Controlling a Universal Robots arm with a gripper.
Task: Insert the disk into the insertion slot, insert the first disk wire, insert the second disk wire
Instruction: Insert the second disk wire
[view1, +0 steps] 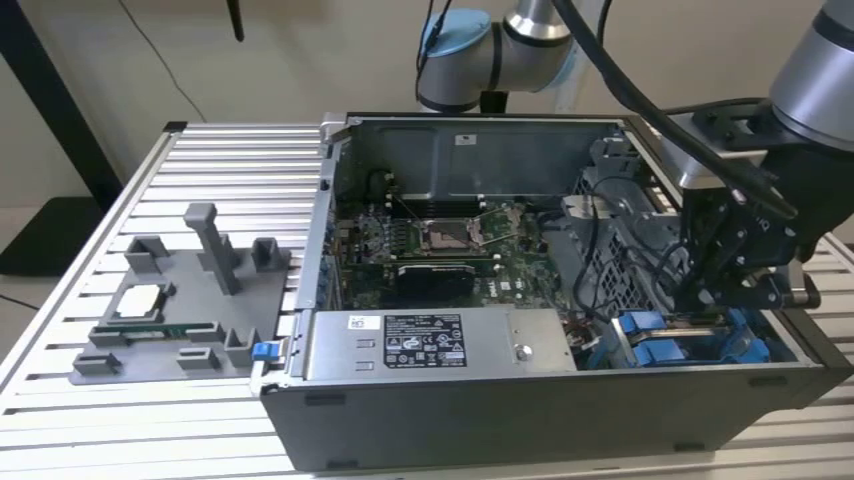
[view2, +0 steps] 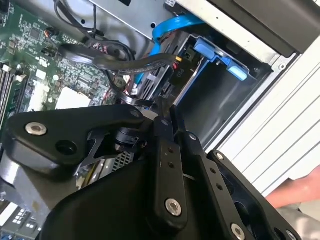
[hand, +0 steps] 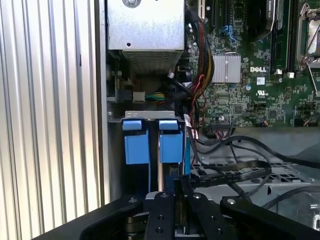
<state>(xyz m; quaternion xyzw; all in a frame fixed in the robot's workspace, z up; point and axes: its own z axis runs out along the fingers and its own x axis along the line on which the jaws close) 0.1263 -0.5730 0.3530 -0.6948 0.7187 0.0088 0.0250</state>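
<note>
Black claw (view1: 727, 290) over blue-railed grey metal insertion slot (view1: 687, 340).

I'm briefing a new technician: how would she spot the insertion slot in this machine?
Start at the open computer case on the ribbed table. Follow its front wall past the grey labelled power-supply box to the corner on the exterior view's right, below the gripper. The insertion slot is there, the one bay with bright blue plastic tabs.

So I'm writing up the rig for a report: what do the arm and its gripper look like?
The arm has silver-grey tube links, light blue joint caps and a black cable along it. The gripper is matte black with flat bar linkages, silver screw heads and round holes, as both wrist views show.
</note>
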